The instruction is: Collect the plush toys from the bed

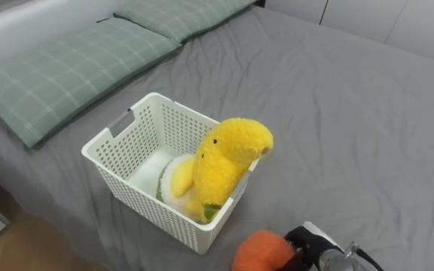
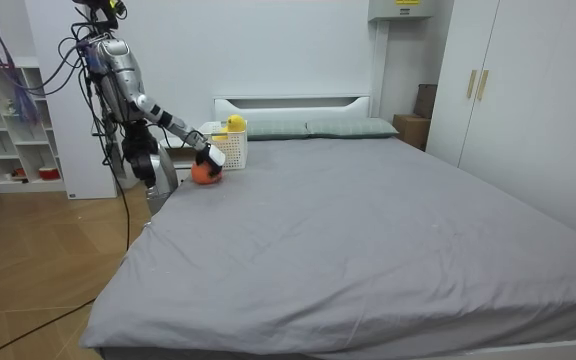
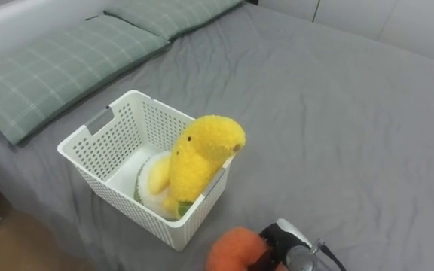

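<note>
Here, orange toy (image 1: pixel 261 253), clutched in right hand (image 1: pixel 306 242)

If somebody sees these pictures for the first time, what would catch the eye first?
The bright yellow plush toy, sticking up out of the white basket on the grey bed. Next, the orange toy at the eye views' lower edge, with the robot's right hand against it.

Two green checked pillows (image 1: pixel 59 75) lie side by side at the upper left of the eye views. In the room view, white shelves (image 2: pixel 8 125) stand far left, a white wardrobe (image 2: pixel 513 90) right, and wooden floor (image 2: pixel 38 260) lower left.
</note>
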Tool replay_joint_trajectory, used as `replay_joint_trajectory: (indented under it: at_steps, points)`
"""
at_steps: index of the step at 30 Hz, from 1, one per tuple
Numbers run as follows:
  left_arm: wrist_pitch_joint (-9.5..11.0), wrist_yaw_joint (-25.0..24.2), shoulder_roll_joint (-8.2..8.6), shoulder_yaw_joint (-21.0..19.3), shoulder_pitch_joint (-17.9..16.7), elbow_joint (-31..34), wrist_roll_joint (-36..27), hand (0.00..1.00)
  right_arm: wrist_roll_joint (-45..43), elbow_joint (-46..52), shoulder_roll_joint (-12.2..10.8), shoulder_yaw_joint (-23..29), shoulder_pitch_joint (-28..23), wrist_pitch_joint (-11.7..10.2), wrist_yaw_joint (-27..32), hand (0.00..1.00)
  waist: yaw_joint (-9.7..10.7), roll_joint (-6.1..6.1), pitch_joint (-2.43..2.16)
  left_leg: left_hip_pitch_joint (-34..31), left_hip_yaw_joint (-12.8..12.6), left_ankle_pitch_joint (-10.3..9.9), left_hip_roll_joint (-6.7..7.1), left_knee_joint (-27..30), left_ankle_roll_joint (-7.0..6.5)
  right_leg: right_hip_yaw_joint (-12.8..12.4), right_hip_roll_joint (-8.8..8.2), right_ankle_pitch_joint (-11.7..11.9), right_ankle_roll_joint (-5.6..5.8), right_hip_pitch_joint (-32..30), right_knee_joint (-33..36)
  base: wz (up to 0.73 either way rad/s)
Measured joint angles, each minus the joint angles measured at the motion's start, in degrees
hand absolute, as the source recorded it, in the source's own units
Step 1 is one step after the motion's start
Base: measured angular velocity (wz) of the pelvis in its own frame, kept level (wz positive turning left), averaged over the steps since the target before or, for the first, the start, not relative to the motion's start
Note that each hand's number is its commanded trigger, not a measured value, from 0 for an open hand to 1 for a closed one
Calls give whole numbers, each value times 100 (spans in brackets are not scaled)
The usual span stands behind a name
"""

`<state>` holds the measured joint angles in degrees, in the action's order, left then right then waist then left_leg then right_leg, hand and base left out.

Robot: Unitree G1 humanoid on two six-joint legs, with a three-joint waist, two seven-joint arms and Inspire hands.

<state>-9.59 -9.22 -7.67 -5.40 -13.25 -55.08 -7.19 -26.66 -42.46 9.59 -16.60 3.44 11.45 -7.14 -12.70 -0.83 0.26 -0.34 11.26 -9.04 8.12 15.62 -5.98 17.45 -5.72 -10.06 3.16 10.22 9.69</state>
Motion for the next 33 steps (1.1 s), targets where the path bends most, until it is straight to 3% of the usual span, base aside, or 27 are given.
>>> replay_joint_trajectory:
  at_steps: [10, 12, 14, 21, 23, 27, 30, 33]
  points:
    - [121, -24, -53, -31, -8, -21, -8, 0, 687, 189, 39, 291, -1, -100, 15, 100, 73, -103, 60, -34, 4, -13, 19, 12, 12, 7, -16, -17, 24, -34, 7, 0]
    - [121, -27, -73, -21, -32, -24, -6, 0, 764, 446, 115, 394, 0, -123, 30, 100, 175, -106, 57, -38, 1, -12, 29, 12, 2, 2, -25, -25, 34, -39, 5, 0]
    - [124, -28, -99, -35, -29, -31, -8, 0, 1040, 611, 206, 625, 0, -287, 148, 100, 269, -127, 37, -35, -5, -3, 30, 7, -31, -18, -26, -24, 33, -60, 6, -5]
    - [125, -46, -76, -303, -110, -116, -6, 0, 1386, 1643, 390, 1322, -42, -313, 373, 100, 516, -122, -16, 119, -315, 10, -52, -157, -50, -334, -10, -22, 33, -70, 12, -22]
    - [156, -46, -98, -345, -118, -182, -14, 0, 1386, 1992, 469, 1515, -37, -341, 490, 100, 638, -146, -54, 203, -325, -1, -53, -214, -55, -362, -11, -22, 33, -26, 9, -13]
    - [213, -47, -125, -343, -116, -259, -111, 0, 1381, 2549, 579, 1790, -32, -340, 573, 100, 770, -166, -56, 204, -410, -12, -68, -224, -62, -460, -10, -22, 32, -62, 18, -12]
    - [284, -47, -150, -339, -109, -269, -108, 0, 1272, 3080, 693, 1810, -32, -338, 584, 100, 805, -203, -19, 197, -488, -11, -92, -238, -63, -504, -9, -22, 33, -149, 96, -15]
    - [375, -45, -180, -337, -90, -316, -110, 0, 1275, 3469, 728, 1845, -26, -345, 582, 100, 799, -252, -14, 192, -553, -16, -109, -255, -67, -589, -1, -22, 32, -195, 110, -13]
